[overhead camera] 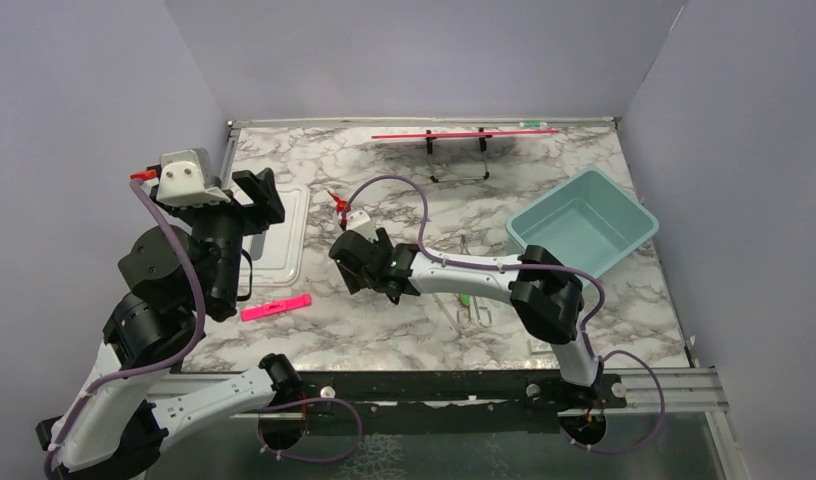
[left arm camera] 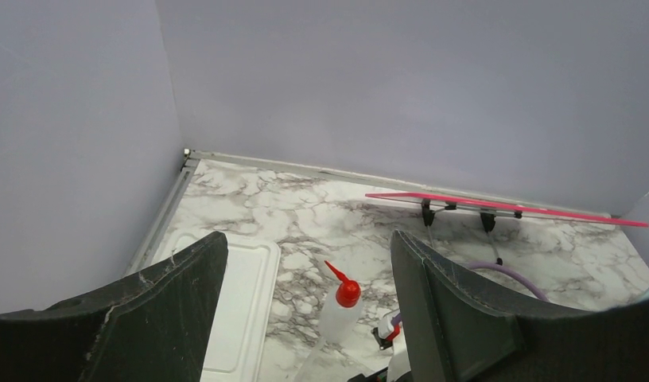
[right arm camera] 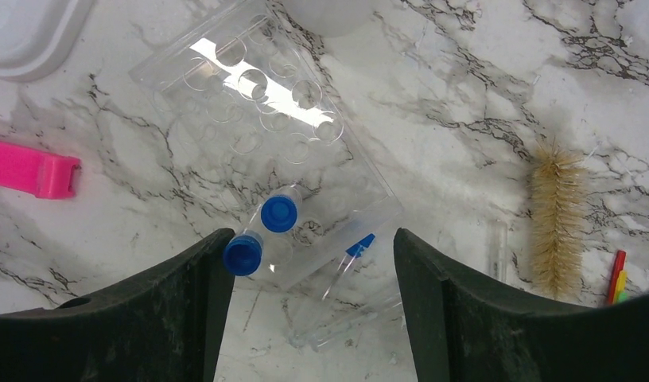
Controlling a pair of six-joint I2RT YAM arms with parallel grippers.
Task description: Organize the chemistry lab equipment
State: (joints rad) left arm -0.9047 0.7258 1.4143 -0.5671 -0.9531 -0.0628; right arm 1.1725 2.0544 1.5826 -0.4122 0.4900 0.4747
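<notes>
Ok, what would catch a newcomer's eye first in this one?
From above, the teal bin on the right and the long red rod raised along the back edge stand out most. In the right wrist view, the open right hand hangs over blue-capped tubes standing in a clear rack, with a bristly tan brush off to the right.

Black-and-white arms (overhead camera: 464,278), looping purple cables (overhead camera: 424,215)
</notes>
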